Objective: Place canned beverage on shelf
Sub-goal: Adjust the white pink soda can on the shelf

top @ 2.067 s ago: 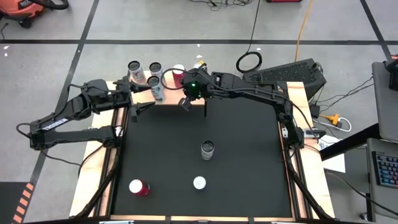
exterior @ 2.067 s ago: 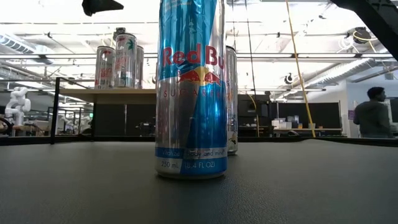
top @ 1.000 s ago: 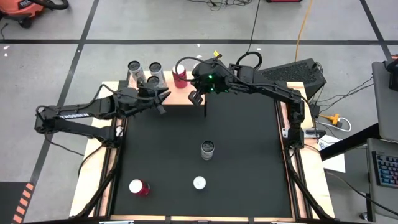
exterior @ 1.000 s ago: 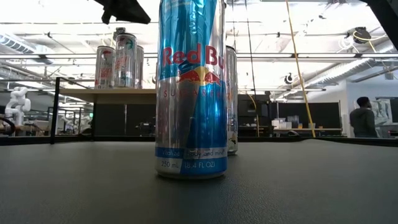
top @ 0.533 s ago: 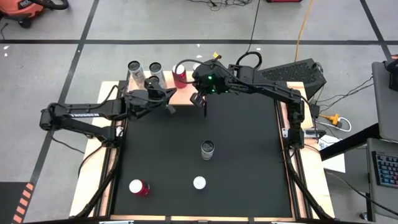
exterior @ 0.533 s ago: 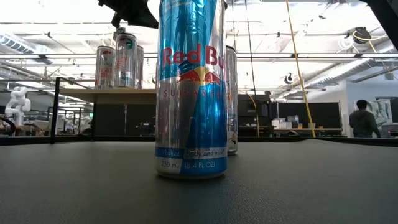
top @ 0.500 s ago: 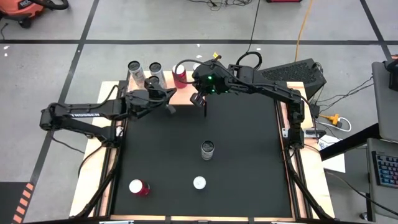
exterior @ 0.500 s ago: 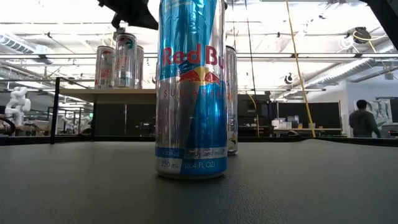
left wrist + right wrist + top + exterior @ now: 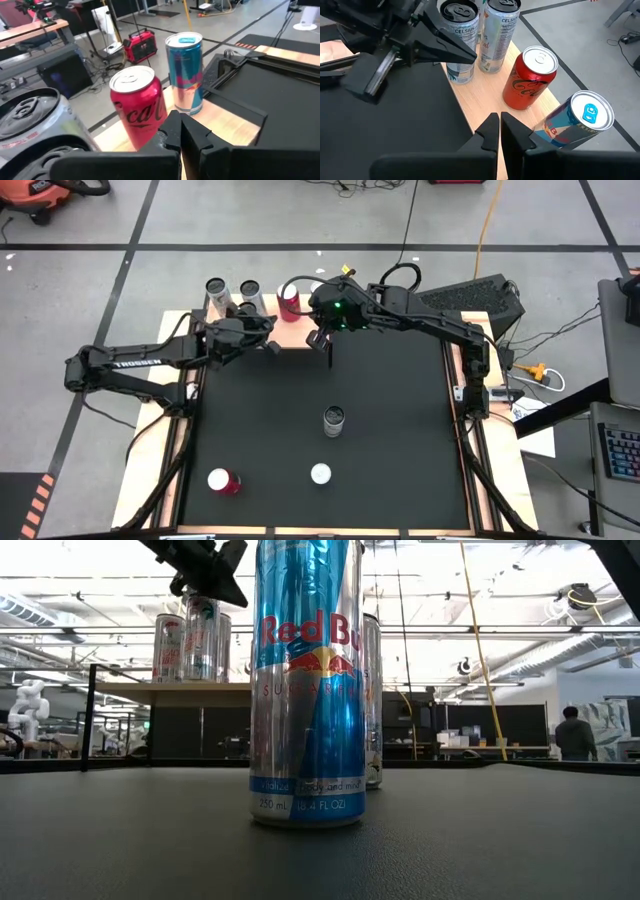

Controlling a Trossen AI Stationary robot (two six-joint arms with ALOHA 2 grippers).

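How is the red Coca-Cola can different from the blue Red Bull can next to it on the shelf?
The Coca-Cola can is red and wider; the Red Bull can is blue and silver and slimmer. The Coca-Cola can has a silver tab, the Red Bull can a blue one. Both stand upright and unopened on the wooden shelf.

Bright, even overhead light; sharp.

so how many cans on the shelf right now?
5: three silver cans at the shelf's left end, then a red can, then a blue can. Others may be hidden.
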